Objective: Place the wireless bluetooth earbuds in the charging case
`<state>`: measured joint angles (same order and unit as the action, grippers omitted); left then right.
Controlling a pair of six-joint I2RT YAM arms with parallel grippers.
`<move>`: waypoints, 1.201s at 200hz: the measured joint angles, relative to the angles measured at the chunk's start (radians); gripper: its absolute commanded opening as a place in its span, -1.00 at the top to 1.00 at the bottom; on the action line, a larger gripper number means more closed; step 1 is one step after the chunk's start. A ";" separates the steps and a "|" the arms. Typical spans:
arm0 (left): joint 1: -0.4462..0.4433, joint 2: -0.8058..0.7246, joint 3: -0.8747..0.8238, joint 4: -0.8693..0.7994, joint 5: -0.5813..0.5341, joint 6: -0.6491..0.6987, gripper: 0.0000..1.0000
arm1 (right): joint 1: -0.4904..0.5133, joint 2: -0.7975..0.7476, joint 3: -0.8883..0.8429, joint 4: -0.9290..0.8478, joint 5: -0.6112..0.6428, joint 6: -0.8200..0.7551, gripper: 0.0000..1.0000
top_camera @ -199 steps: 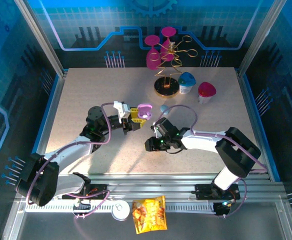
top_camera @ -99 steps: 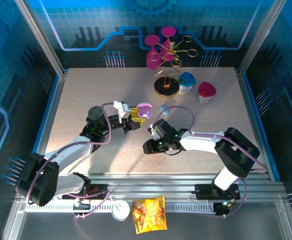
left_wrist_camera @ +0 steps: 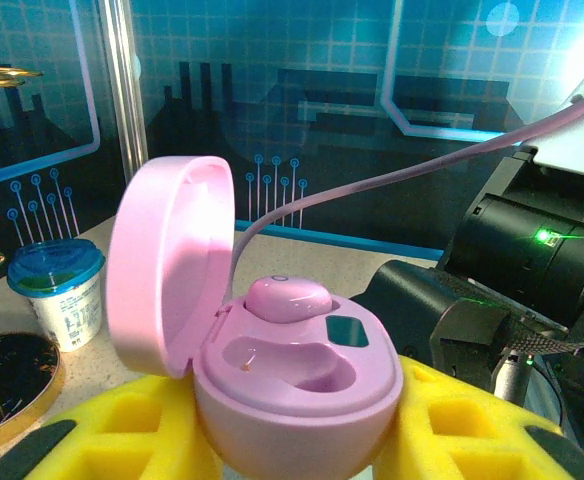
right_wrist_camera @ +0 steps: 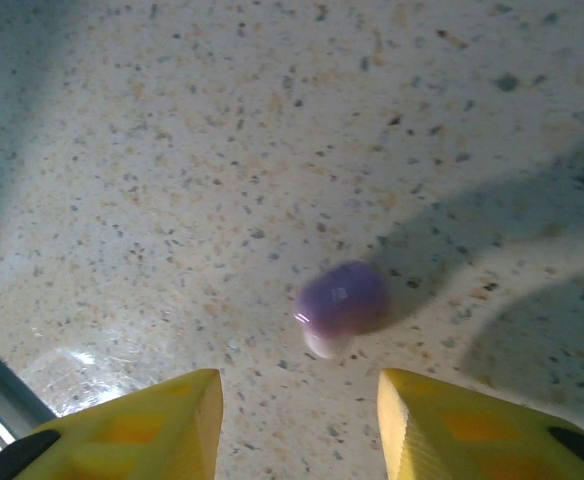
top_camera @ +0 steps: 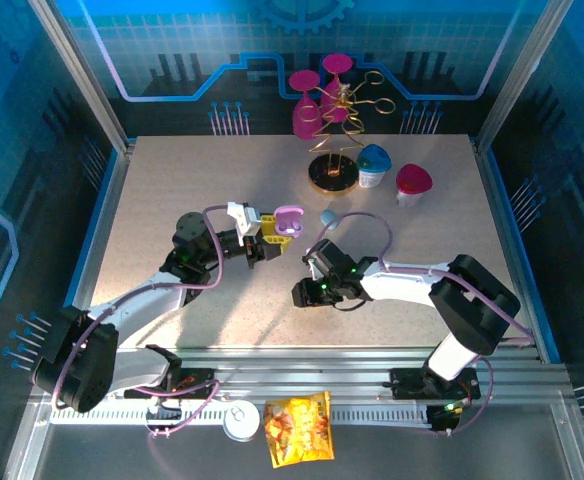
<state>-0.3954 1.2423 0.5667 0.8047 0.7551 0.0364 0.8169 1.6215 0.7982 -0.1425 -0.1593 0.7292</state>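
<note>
Left of centre in the top view, the left end effector (top_camera: 271,232) clamps the open pink charging case (left_wrist_camera: 292,390), with a seated lilac earbud (left_wrist_camera: 287,298) inside. The right end effector (right_wrist_camera: 300,420), its fingers moderately apart and empty, hovers over a loose lilac earbud (right_wrist_camera: 342,300) lying mid-frame on the worktop (right_wrist_camera: 172,150).

- A lilac earbud (right_wrist_camera: 342,305) lies on the speckled tabletop (right_wrist_camera: 172,150), just ahead of the gap between the jaws.
- The right gripper (right_wrist_camera: 300,405) holds its yellow fingertips (right_wrist_camera: 162,410) apart, short of the earbud.
</note>
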 measured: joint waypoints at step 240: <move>0.007 -0.027 -0.036 -0.015 -0.063 0.023 0.41 | -0.005 0.172 0.243 -0.125 0.022 -0.091 0.29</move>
<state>-0.3882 1.2152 0.5308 0.7898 0.6918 0.0593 0.8116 1.7939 1.0416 -0.2672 -0.1371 0.6384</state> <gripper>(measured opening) 0.366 0.364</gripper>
